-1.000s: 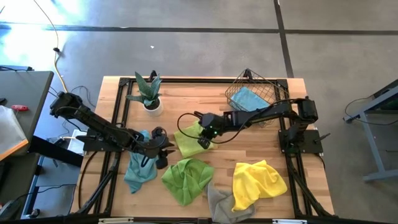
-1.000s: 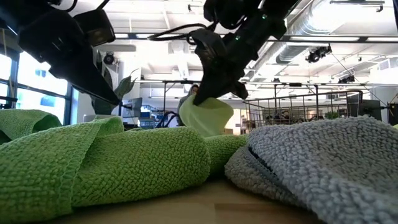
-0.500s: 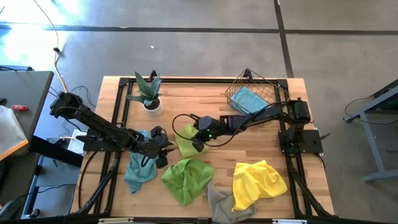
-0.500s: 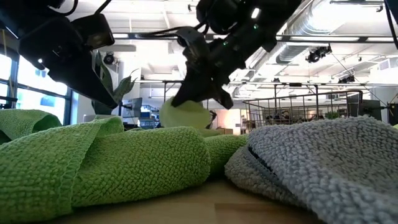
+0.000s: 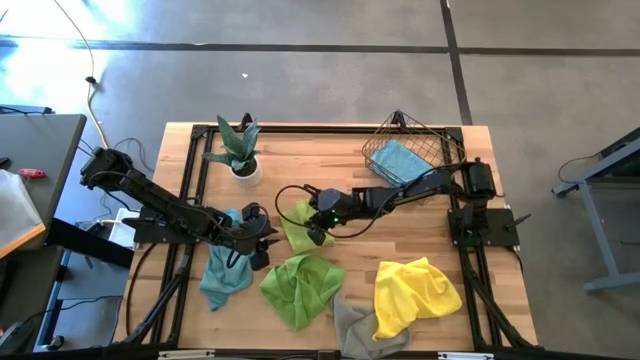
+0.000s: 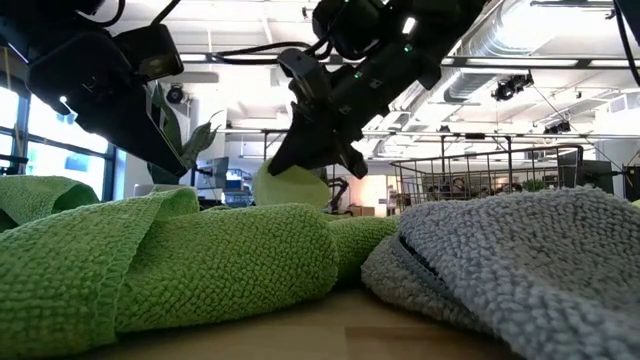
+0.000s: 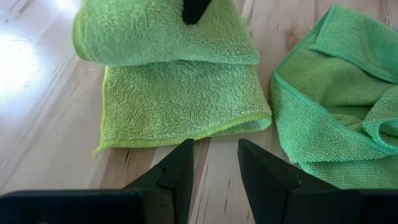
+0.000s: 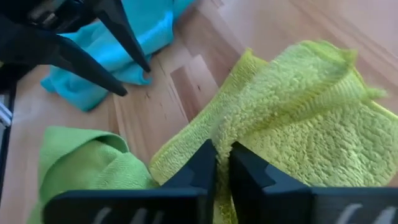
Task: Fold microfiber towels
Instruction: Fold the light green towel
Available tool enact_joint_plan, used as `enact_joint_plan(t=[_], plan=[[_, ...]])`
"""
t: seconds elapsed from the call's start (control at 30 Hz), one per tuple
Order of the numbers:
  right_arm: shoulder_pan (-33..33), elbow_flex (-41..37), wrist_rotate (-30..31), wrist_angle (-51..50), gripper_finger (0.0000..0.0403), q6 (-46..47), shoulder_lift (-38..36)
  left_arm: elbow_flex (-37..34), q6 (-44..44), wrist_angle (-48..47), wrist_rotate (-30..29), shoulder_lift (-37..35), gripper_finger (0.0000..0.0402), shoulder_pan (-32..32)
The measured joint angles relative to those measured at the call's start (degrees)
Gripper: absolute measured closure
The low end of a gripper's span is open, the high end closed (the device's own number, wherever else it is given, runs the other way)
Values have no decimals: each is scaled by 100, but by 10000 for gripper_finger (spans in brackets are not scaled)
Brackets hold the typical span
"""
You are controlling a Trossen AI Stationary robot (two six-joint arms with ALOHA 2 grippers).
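A lime green towel lies at the table's middle, its upper layer doubled over its lower layer. My right gripper is shut on it; in the low view it shows as. My left gripper is open and empty just left of this towel, its fingers short of the towel's edge, above a crumpled teal-blue towel. A second green towel, a grey one and a yellow one lie crumpled near the front edge. My right gripper pinches the lime towel's turned-over layer between its two shut fingers. It comes slanting down from the table's right. The held part is raised a little and hangs rounded below the fingers, and the rest of the towel lies on the table.
A copper wire basket holding another teal-blue towel stands at the back right. A potted plant stands at the back left. Bare wood shows between the plant and the basket.
My right gripper has gone toward the table's left edge and a little down, still shut on the lime towel. The held layer has been carried over the part lying on the table, so the towel is folded over.
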Motion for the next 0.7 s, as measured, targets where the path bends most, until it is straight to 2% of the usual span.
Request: enact_joint_plan(t=[0.2, 0.37, 0.43, 0.53, 0.7], plan=[[-2, 4, -22, 52, 293, -239, 35, 0, -7, -4, 2, 0, 287, 0], [-61, 4, -440, 175, 243, -277, -81, 0, -10, -3, 2, 0, 287, 0], [-101, 4, -653, 98, 235, -276, -172, 0, -56, -2, 2, 0, 287, 0], [-136, 4, -613, -401, 235, -394, -320, 0, -101, 3, 2, 0, 287, 0], [-109, 7, 289, -1131, 240, -513, -251, -2, -114, 57, -6, 0, 287, 0]])
